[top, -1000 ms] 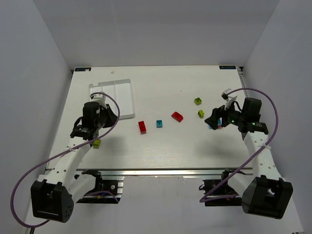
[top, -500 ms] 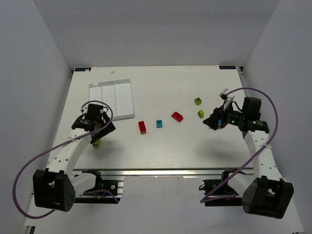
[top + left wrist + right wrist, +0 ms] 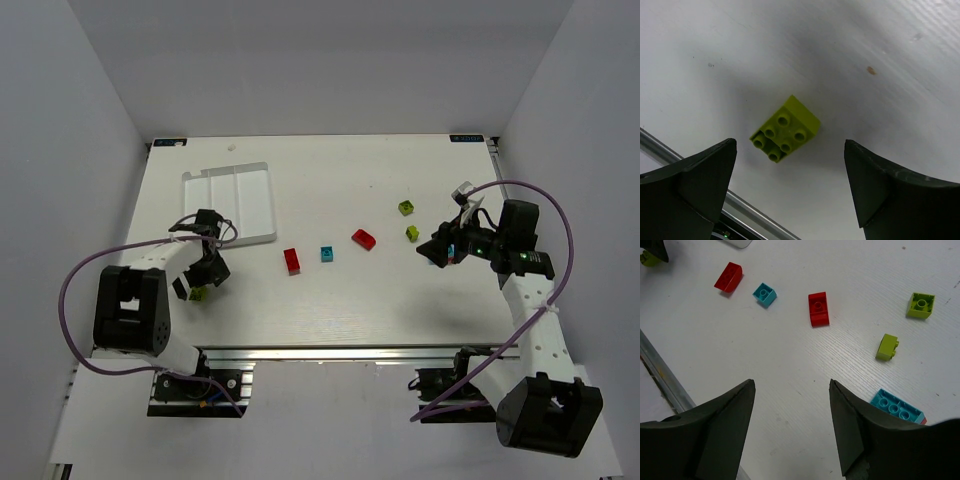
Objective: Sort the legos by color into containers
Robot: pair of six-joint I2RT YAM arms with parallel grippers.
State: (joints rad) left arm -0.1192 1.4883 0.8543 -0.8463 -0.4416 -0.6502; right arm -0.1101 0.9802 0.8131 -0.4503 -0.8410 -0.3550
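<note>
A yellow-green lego (image 3: 785, 135) lies studs up on the table. My left gripper (image 3: 790, 150) hangs open right above it, not touching it. From the top view that gripper (image 3: 207, 268) sits just above the same lego (image 3: 199, 293), near the front left. The white containers tray (image 3: 233, 203) lies behind it. My right gripper (image 3: 790, 390) is open over bare table with nothing between its fingers. A long cyan lego (image 3: 897, 407) lies beside its right finger. Two red legos (image 3: 818, 309) (image 3: 729, 277), a small cyan one (image 3: 764, 294) and two yellow-green ones (image 3: 887, 347) (image 3: 920, 305) are spread out farther off.
The table's metal front rail (image 3: 670, 150) runs close in front of the left lego. White walls enclose the table on three sides. The right gripper (image 3: 440, 250) hovers at the right, near the two yellow-green legos (image 3: 412, 232) (image 3: 406, 208).
My left arm has folded down and back toward the front left, and its jaws have opened wide over the yellow-green lego. The right jaws have narrowed a little; that arm barely moved.
</note>
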